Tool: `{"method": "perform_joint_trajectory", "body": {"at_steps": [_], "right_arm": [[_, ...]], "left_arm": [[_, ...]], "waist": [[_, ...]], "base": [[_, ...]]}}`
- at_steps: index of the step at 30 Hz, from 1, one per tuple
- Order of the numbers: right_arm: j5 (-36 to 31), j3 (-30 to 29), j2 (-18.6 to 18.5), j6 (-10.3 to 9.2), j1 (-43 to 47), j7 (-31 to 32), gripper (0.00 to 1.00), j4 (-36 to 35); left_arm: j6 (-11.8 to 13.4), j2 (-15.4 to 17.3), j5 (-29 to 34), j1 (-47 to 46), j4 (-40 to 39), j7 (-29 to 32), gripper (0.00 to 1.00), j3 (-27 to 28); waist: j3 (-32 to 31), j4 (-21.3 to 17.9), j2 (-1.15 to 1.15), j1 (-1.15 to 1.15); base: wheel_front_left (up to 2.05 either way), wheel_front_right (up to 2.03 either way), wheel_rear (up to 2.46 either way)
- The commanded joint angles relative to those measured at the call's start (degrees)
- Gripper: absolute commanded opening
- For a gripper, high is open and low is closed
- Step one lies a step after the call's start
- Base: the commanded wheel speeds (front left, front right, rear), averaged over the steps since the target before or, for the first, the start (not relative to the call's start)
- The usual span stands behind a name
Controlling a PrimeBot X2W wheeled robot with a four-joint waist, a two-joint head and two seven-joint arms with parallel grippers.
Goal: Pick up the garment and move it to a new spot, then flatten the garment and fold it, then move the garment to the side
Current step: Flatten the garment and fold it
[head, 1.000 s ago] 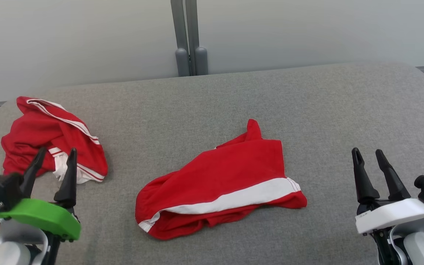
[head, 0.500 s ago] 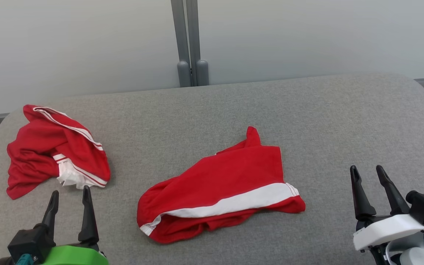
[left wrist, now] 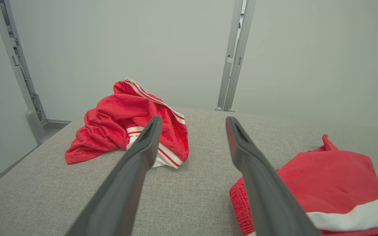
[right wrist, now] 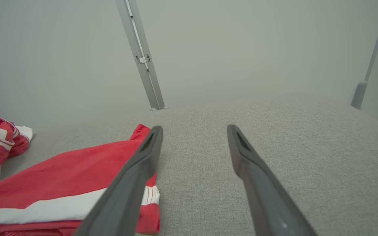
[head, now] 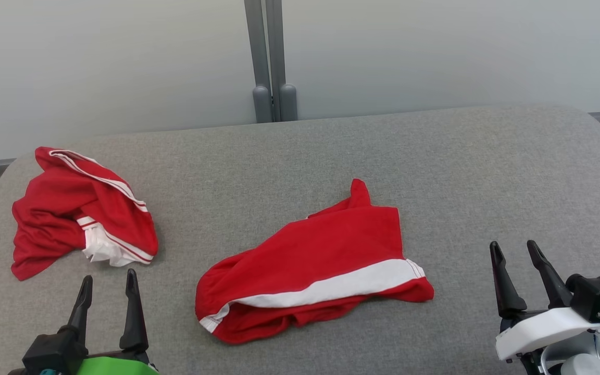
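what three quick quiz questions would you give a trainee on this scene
1. True or false: the left fingers hold cloth.
2. How many red garments lie on the grey pad?
3. Which lies nearer the right fingers? A: crumpled garment. B: banded garment. C: both equally near.

Key: 1 false, they stand apart and empty. 2 two. 3 B.
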Motion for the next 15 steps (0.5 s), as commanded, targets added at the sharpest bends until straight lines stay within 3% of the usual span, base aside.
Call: {"method": "perform_joint_trajectory", "body": {"at_steps": [1,10,15], "right_arm": [[0.3,0.35,-0.11,0.02,-0.33,-0.16,1.0,0.41],[1.57,2.23,-1.62,0.02,-1.59,1.09,1.0,2.45],[3.84,5.32,-3.03,0.02,-4.12,5.65,1.0,3.61]], "left_arm": [[-0.69,-0.37,0.51,0.94,0.37,-0.15,1.0,0.54],[-3.74,-1.78,1.4,0.92,3.18,0.09,1.0,0.83],[-7.45,-2.05,-1.88,-0.14,4.43,4.42,1.0,-1.45]], "waist": [[0.02,0.05,0.0,0.0],[0.11,0.8,0.0,0.0],[0.89,2.07,0.0,0.0]], "base": [[0.0,0.0,0.0],[0.0,0.0,0.0],[0.0,0.0,0.0]]}}
